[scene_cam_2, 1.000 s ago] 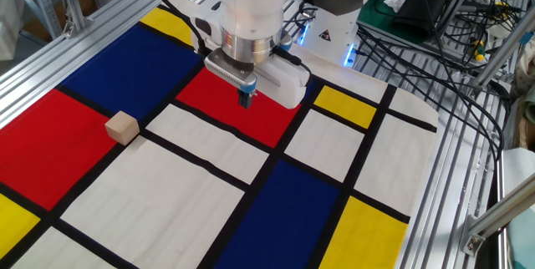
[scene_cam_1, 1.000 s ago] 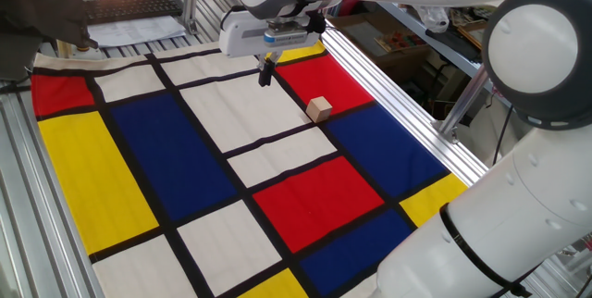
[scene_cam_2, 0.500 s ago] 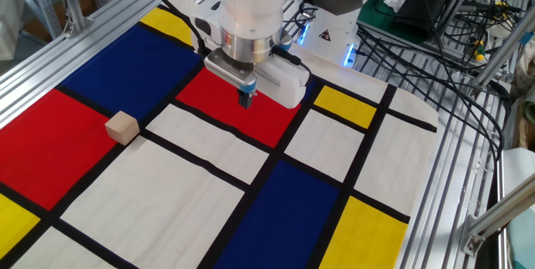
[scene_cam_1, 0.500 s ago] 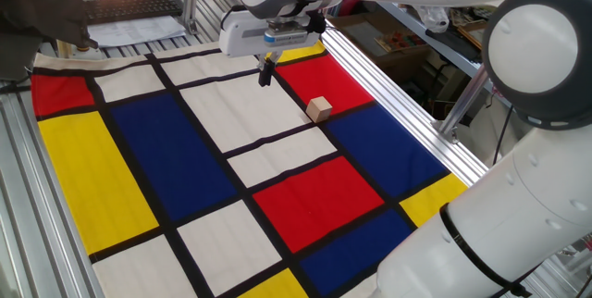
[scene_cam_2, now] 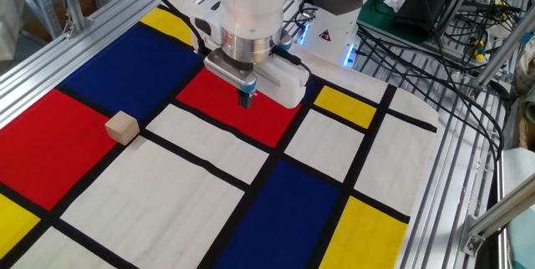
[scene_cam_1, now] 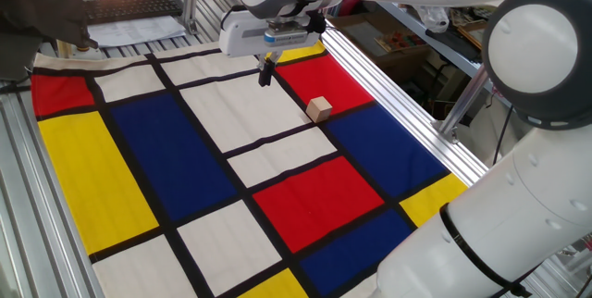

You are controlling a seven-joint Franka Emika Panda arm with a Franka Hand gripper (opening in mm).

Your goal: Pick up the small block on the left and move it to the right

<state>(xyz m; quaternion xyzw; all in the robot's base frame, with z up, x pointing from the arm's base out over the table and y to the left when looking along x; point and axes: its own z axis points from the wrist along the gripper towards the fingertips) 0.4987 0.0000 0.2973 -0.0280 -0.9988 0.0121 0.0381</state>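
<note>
The small block [scene_cam_1: 319, 108] is a plain light-tan wooden cube. It lies on a red patch of the colour-block cloth, by a black line. In the other fixed view the small block [scene_cam_2: 122, 127] sits at the left on the red patch. My gripper [scene_cam_1: 265, 74] hangs above the cloth, apart from the block, with its dark fingers pressed together and nothing between them. In the other fixed view the gripper [scene_cam_2: 247, 98] is over a red patch, well to the right of the block.
The cloth [scene_cam_2: 276, 210] of red, blue, yellow and white patches covers the table. Aluminium rails [scene_cam_1: 407, 113] frame it. Cables and electronics [scene_cam_2: 435, 10] lie beyond the far rail. Papers and a keyboard [scene_cam_1: 139, 11] sit behind the cloth.
</note>
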